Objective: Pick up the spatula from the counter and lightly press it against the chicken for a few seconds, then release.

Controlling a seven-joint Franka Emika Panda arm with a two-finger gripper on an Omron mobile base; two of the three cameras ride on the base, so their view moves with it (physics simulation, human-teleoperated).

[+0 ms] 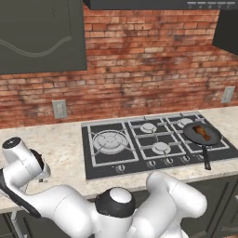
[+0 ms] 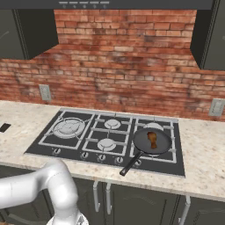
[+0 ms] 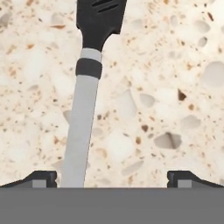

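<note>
The spatula lies flat on the speckled counter, grey handle running toward me, black slotted head at the top of the hand view. My gripper hangs open close above it; the handle passes between the fingertips, near the left one, and I see no contact. My wrist hangs low over the counter left of the stove. The chicken, a brown drumstick, rests in a black pan on the front right burner.
The black gas stove lies between my arm and the pan. The pan's handle points toward the counter's front edge. A brick wall with outlets stands behind, with dark cabinets above.
</note>
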